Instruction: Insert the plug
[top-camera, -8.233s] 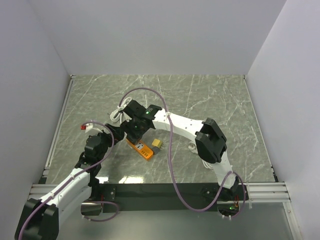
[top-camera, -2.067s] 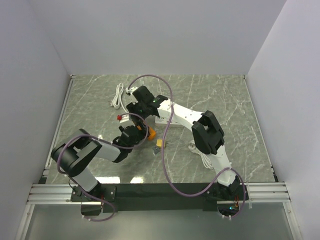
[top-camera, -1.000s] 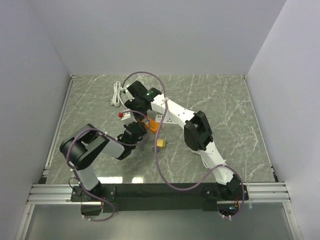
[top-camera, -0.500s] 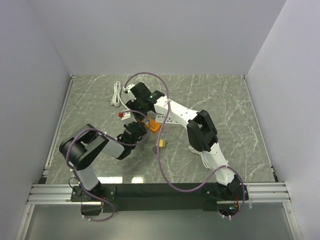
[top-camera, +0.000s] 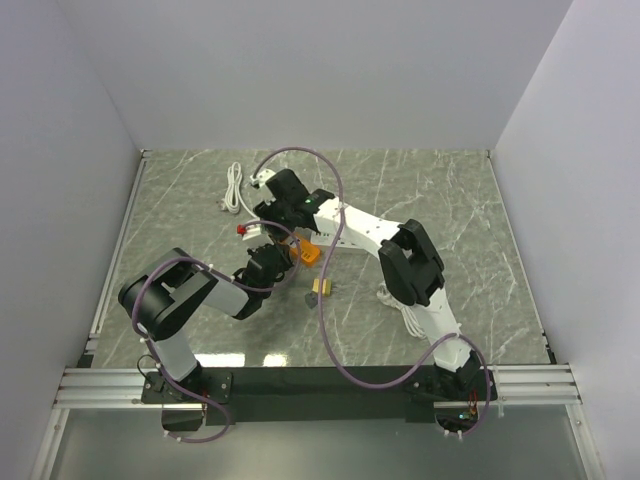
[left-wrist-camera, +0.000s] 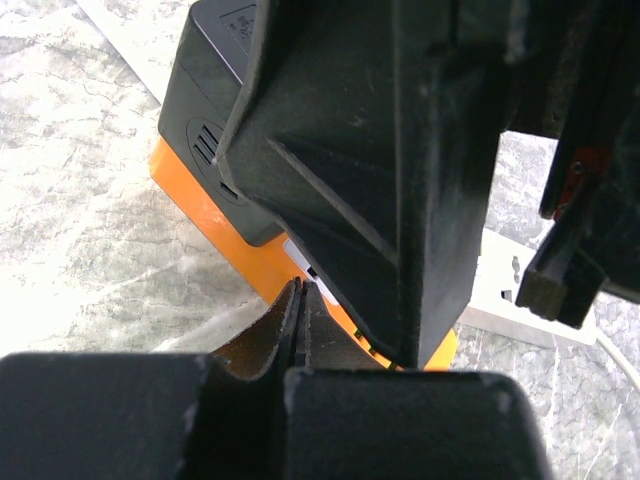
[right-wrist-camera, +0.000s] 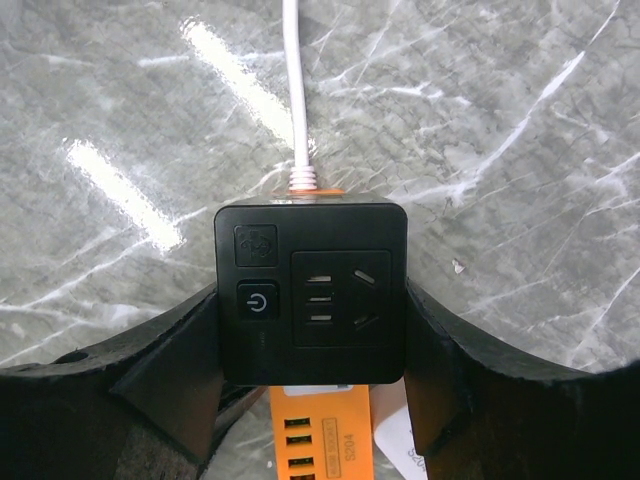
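A black-topped orange socket block (right-wrist-camera: 330, 290) with a white cord sits between the fingers of my right gripper (right-wrist-camera: 312, 335), which is shut on its two sides. From above, the socket block (top-camera: 306, 254) shows just below the right gripper (top-camera: 296, 238). My left gripper (left-wrist-camera: 300, 292) is shut with nothing in it, its tips against the block's orange side (left-wrist-camera: 215, 215), under the right gripper's dark finger. In the top view the left gripper (top-camera: 280, 264) is just left of the block. The small yellow plug (top-camera: 320, 287) lies loose on the table, below and right of the block.
A coiled white cable (top-camera: 235, 190) lies at the back left. More white cable (top-camera: 392, 298) lies by the right arm's lower link. A flat white piece (left-wrist-camera: 510, 295) lies beside the block. Purple arm cables loop over the middle of the marble table (top-camera: 450, 200).
Since the earliest frame the left arm has come in beside the socket block, which has moved farther back. Over the last second only the right arm's wrist and elbow shift slightly.
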